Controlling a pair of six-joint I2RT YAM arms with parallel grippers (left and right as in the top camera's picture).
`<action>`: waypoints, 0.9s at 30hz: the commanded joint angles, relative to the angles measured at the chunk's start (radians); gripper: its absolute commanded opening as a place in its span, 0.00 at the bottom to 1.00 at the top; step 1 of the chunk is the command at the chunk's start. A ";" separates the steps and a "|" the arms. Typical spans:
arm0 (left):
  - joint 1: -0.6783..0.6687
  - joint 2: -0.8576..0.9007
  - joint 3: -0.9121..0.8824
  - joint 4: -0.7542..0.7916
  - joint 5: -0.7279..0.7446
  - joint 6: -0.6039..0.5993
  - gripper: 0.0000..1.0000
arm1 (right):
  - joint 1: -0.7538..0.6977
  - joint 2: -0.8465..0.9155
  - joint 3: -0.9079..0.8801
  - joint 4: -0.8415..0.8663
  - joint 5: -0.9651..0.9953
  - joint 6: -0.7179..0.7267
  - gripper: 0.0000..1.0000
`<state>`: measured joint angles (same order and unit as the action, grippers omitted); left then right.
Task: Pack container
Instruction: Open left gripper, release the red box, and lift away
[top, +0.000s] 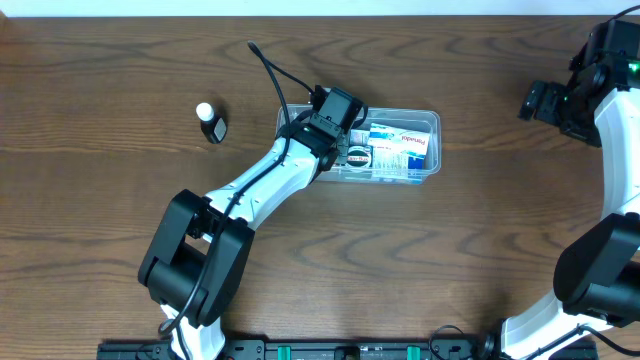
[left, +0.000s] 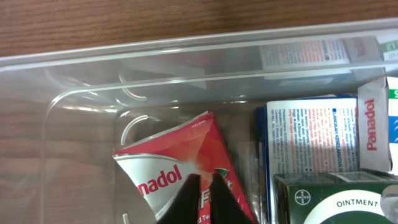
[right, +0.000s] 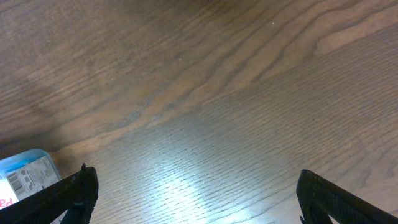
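The container (top: 432, 116) is a clear tub at the table's middle; its rim (left: 124, 53) crosses the left wrist view. Inside lie a red Panadol box (left: 180, 155), tilted, a blue and white Panadol box (left: 311, 134) (top: 405, 143) and a green ointment box (left: 336, 199). My left gripper (left: 205, 177) (top: 350, 148) is down in the tub's left end, just above the red box. Its fingers are shut with only a sliver between them and nothing held. My right gripper (top: 535, 100) (right: 196, 186) hangs wide open over bare wood at the far right.
A small dark bottle with a white cap (top: 210, 122) stands on the table left of the tub. A corner of the tub with the blue box (right: 28, 171) shows at the lower left of the right wrist view.
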<state>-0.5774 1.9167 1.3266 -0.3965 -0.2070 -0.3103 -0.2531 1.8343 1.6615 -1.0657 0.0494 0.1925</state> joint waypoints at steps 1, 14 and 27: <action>0.014 0.007 0.021 -0.006 -0.024 0.006 0.06 | -0.003 -0.011 0.012 -0.001 0.007 -0.014 0.99; 0.091 0.007 0.166 -0.286 -0.048 0.006 0.06 | -0.003 -0.011 0.012 -0.002 0.007 -0.014 0.99; 0.187 0.019 0.255 -0.451 0.230 0.006 0.06 | -0.003 -0.011 0.012 -0.001 0.007 -0.014 0.99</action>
<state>-0.4274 1.9190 1.5551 -0.8177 -0.0589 -0.3099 -0.2531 1.8343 1.6615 -1.0653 0.0498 0.1925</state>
